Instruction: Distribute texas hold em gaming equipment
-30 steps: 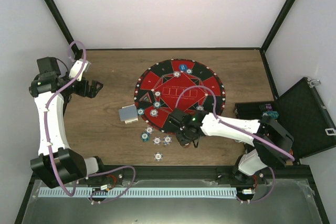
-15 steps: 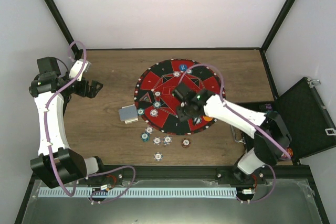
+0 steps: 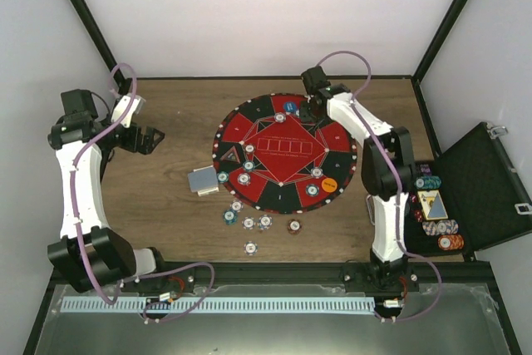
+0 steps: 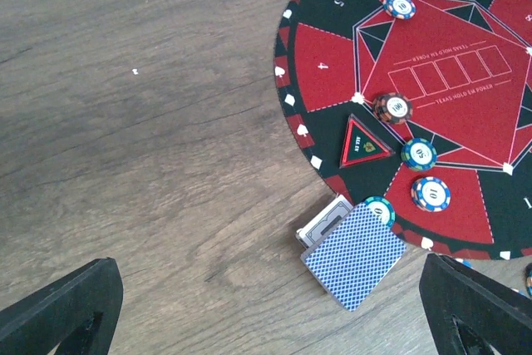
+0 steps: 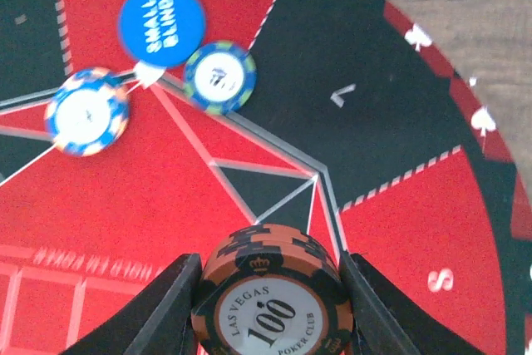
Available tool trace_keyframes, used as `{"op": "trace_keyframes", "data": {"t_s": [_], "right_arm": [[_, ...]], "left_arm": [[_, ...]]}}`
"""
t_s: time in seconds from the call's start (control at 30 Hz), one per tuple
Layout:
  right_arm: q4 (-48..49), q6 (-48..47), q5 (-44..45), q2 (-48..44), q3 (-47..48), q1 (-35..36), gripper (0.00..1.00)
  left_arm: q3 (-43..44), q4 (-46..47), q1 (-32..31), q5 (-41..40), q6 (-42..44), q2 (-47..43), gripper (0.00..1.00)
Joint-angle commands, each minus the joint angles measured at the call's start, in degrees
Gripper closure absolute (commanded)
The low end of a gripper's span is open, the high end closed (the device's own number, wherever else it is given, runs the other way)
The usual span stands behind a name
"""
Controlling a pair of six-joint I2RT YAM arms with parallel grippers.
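Now right gripper (image 5: 273, 312) pinches a maroon-black striped poker chip (image 5: 273, 284) over the far edge of the round red-and-black mat (image 5: 399, 122), lowering seemingly next; left gripper (image 3: 152, 140) gapes.

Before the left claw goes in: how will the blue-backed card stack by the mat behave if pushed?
Likely splays: the card stack sits skewed over a pale piece beneath. Probably hard to pinch from above; it lies flat on the table. A push toward the mat may shove the teal chip at its corner.
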Motion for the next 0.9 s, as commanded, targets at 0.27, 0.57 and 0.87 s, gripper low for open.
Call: {"op": "trace_keyframes", "data": {"t_s": [0.27, 0.57, 0.87], "right_arm": [[-1.8, -3.0, -3.0, 21.7, 21.2, -5.2, 0.83], [-1.9, -3.7, -3.8, 27.7, 26.4, -6.8, 0.83], [-2.7, -3.9, -4.2, 27.1, 26.6, -6.8, 0.56]], "left_arm": [[-0.1, 2.2, 0.3, 2.1, -0.7, 2.9, 0.00], [-0.2, 3.0, 0.3, 2.2, -0.9, 4.0, 0.00], [0.9, 2.4, 0.3, 2.2, -0.9, 3.9, 0.00]]}}
